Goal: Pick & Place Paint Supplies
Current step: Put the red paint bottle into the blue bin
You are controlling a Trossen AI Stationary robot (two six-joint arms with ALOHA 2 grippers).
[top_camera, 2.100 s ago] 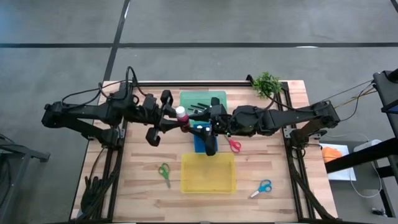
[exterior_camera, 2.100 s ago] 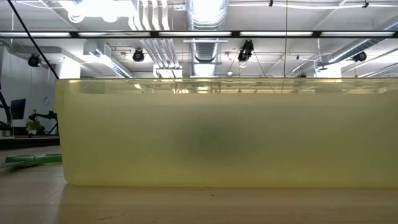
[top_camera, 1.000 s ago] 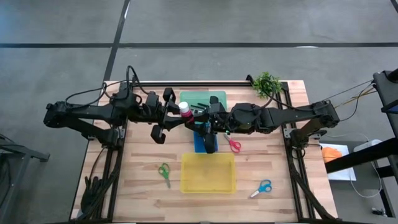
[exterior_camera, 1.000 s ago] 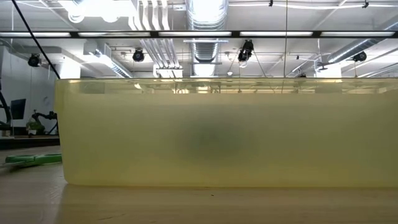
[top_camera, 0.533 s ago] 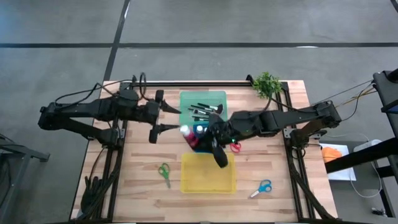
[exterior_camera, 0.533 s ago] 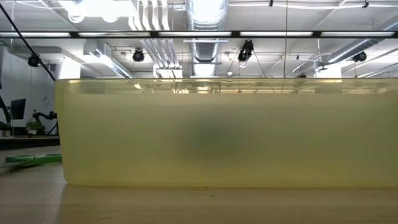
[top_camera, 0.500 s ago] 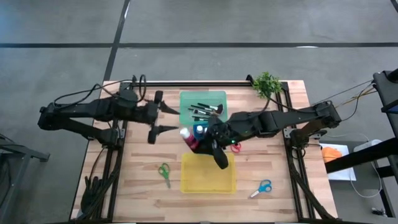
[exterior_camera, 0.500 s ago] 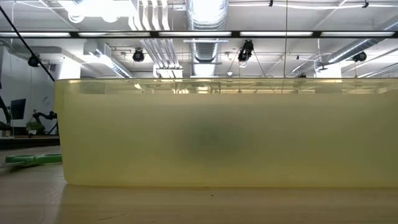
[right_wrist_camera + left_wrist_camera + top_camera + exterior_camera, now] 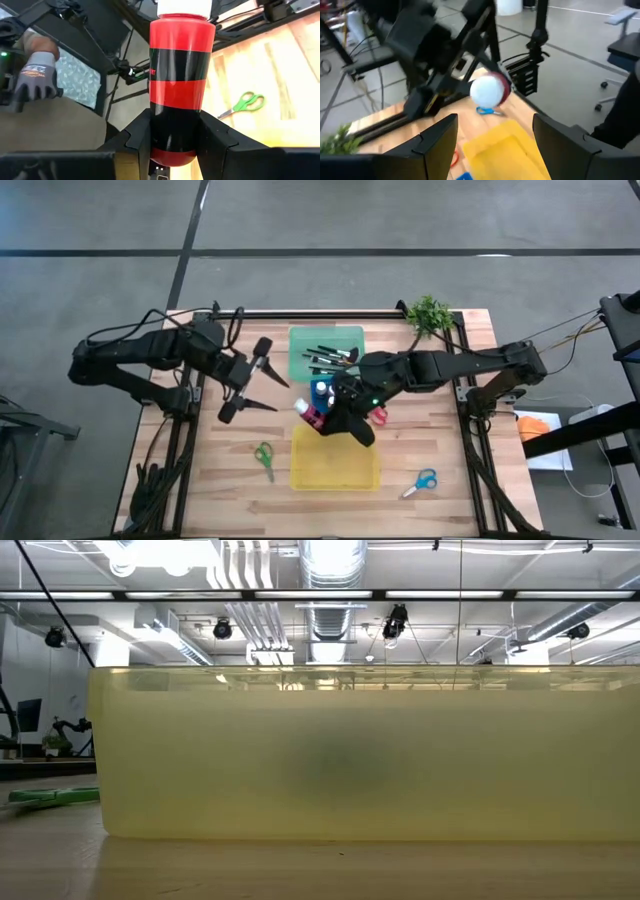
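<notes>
A red paint bottle with black bands and a white cap is held in the air over the near end of the blue tray, by the yellow tray. My right gripper is shut on it. My left gripper stands open to the bottle's left, apart from it; in the left wrist view its fingers frame the cap from a distance. Black-handled brushes lie in the green tray. My right gripper pinches the bottle's lower body, near its base, between its two fingers. It comes from the table's right, slanting slightly down. The bottle sticks out beyond the fingers, lifted clear, tilted with its cap toward the table's left.
Green scissors lie near left, blue scissors near right, and red scissors are partly under my right arm. A small plant stands at the far right. The yellow tray's wall fills the low view. A person's gloved hand shows beyond the table.
My left gripper has opened, let go of the bottle and drawn back toward the table's left, rolling as it went. My right gripper has taken over the bottle, turned, and carried it toward the near edge from over the green tray. The bottle has tipped, cap now leftward.
</notes>
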